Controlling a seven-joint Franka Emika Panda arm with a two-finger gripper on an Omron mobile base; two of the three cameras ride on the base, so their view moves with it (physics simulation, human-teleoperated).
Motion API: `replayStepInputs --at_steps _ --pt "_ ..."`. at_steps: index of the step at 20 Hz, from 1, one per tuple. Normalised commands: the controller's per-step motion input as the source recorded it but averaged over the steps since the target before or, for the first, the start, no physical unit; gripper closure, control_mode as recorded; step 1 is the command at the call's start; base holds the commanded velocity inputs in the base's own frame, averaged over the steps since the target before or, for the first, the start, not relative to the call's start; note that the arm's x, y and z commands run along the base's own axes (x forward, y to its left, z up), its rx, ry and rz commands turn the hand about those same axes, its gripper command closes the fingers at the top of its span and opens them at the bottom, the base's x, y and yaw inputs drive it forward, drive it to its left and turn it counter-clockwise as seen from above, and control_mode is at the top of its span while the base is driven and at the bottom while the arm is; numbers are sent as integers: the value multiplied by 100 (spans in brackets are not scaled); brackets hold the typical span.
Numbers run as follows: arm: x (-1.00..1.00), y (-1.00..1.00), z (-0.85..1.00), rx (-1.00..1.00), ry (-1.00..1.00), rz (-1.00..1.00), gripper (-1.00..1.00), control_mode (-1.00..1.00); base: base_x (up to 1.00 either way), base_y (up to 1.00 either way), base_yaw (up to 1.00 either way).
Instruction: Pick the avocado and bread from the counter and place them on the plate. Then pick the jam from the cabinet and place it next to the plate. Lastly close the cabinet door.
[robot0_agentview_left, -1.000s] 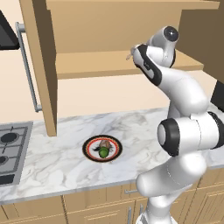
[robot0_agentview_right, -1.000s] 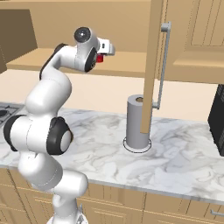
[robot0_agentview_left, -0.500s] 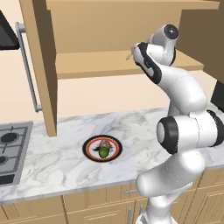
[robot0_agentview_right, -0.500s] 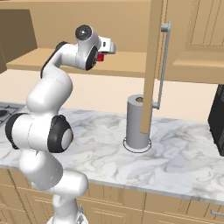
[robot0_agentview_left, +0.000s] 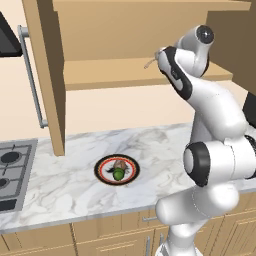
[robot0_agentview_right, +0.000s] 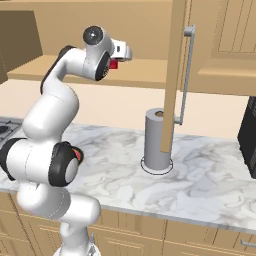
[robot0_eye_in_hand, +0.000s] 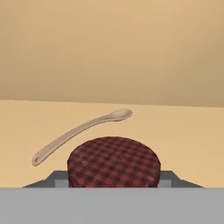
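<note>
My hand (robot0_agentview_right: 125, 51) is up at the cabinet (robot0_agentview_left: 130, 50), reaching in over the inner shelf (robot0_agentview_left: 125, 72). The jam (robot0_eye_in_hand: 113, 162) sits right between my fingers in the hand view, its red checked lid filling the gap, and from the right I can just see a bit of red poking out at my hand. The fingers look to be on either side of the jar, but I honestly can't tell whether they're squeezing it or just sitting around it. A pale wooden spoon (robot0_eye_in_hand: 81, 131) lies on the shelf just behind the jar, toward the back wall.

Down on the tabletop (robot0_agentview_left: 70, 185), the plate (robot0_agentview_left: 103, 170) sits about midway between the front and back edges, roughly in the middle, with the avocado (robot0_agentview_left: 118, 174) and the bread (robot0_agentview_left: 120, 165) both on it, touching each other. The stove (robot0_agentview_left: 12, 170) is at the left end. On the right side a grey paper-towel roll (robot0_agentview_right: 156, 141) stands upright. The cabinet door (robot0_agentview_left: 47, 75) hangs wide open, its silver handle (robot0_agentview_left: 31, 75) facing left.
</note>
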Motion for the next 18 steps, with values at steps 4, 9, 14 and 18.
replayStepInputs --at_steps 4,9,14,18 --pt "-73 0 38 0 -7 1 100 -100 0 0 0" --pt "-81 1 12 0 0 0 100 -100 0 0 0" --pt "-86 7 3 0 0 0 100 -100 0 0 0" --pt "-87 9 7 0 0 0 100 -100 0 0 0"
